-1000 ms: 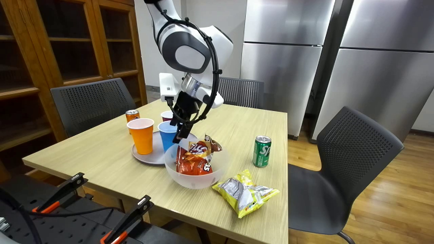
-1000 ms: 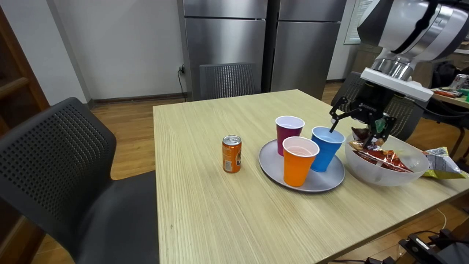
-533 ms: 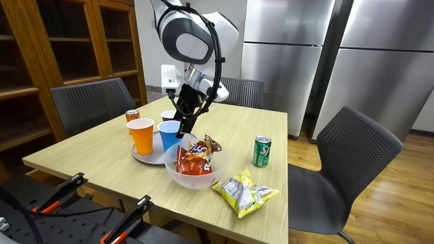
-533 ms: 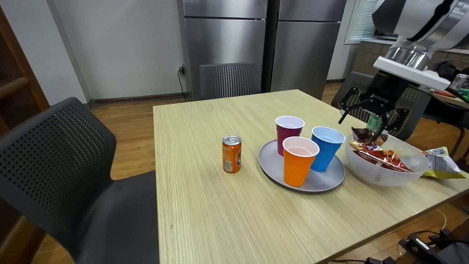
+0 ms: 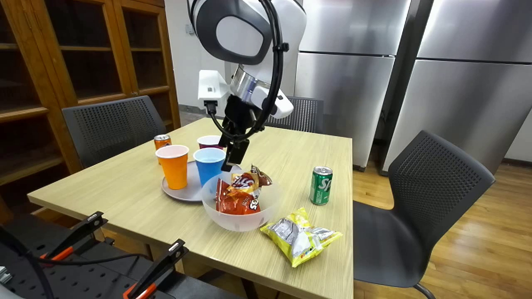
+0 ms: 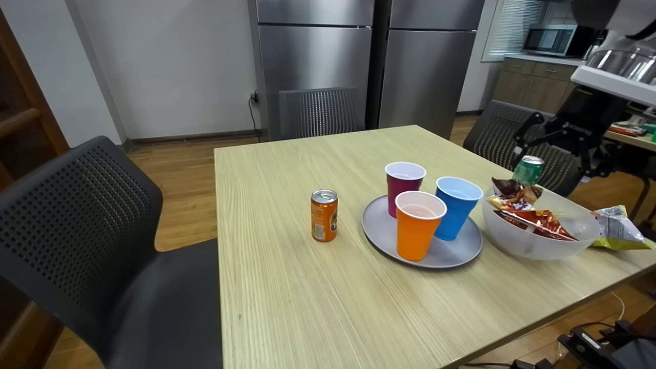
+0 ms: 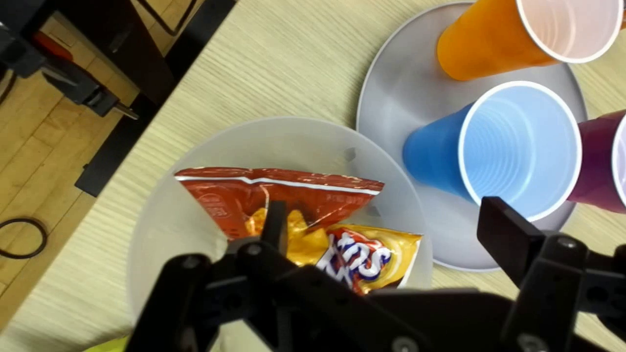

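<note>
Wrist view: the black two-fingered pincer (image 7: 389, 230) hangs above the scene with its jaws set wide apart. One finger overlaps a round bowl of frosted, translucent plastic (image 7: 293, 146); the other overlaps the area beside a tall blue plastic cup (image 7: 518, 146), which stands on a round, flat grey plate (image 7: 415, 83). In the bowl rest a glossy red foil packet (image 7: 303, 193) and a golden-yellow printed packet (image 7: 374, 255). How far the fingertips clear the bowl is hard to judge from these angles. The plate also carries an orange plastic cup (image 7: 489, 39) and a maroon plastic cup (image 7: 594, 171) (all paler inside than out). Both exterior views: a yellow-and-silver snack bag (image 5: 297, 238) lies beside the bowl on the pale wood-grained worktop (image 5: 291, 166), with an upright green metal can (image 5: 321, 186) nearby; an orange metal can (image 6: 324, 215) stands apart from the plate.
</note>
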`<act>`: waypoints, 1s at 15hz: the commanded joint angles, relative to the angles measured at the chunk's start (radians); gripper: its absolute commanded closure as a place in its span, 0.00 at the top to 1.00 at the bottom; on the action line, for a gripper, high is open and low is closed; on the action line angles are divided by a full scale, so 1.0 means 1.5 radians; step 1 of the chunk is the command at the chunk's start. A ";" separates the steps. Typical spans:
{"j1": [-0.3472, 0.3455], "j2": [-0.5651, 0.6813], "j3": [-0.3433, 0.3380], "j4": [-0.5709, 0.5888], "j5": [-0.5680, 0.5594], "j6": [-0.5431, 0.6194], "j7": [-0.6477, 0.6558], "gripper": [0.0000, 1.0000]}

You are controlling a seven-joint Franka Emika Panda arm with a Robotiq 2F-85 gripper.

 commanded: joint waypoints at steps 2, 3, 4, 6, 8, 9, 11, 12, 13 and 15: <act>-0.032 -0.079 -0.031 -0.057 -0.086 -0.021 0.042 1.00; -0.038 -0.087 -0.039 -0.065 -0.104 -0.019 0.049 1.00; -0.044 -0.096 -0.046 -0.071 -0.119 -0.019 0.055 1.00; -0.054 -0.107 -0.058 -0.081 -0.150 -0.005 0.071 1.00; -0.060 -0.118 -0.063 -0.088 -0.182 0.004 0.088 1.00; -0.058 -0.078 -0.058 -0.064 -0.148 -0.001 0.050 1.00; -0.061 -0.088 -0.062 -0.069 -0.163 -0.001 0.060 1.00; -0.061 -0.090 -0.062 -0.070 -0.165 -0.001 0.061 1.00; -0.061 -0.091 -0.062 -0.071 -0.166 -0.001 0.062 1.00; -0.061 -0.091 -0.062 -0.071 -0.166 -0.001 0.063 1.00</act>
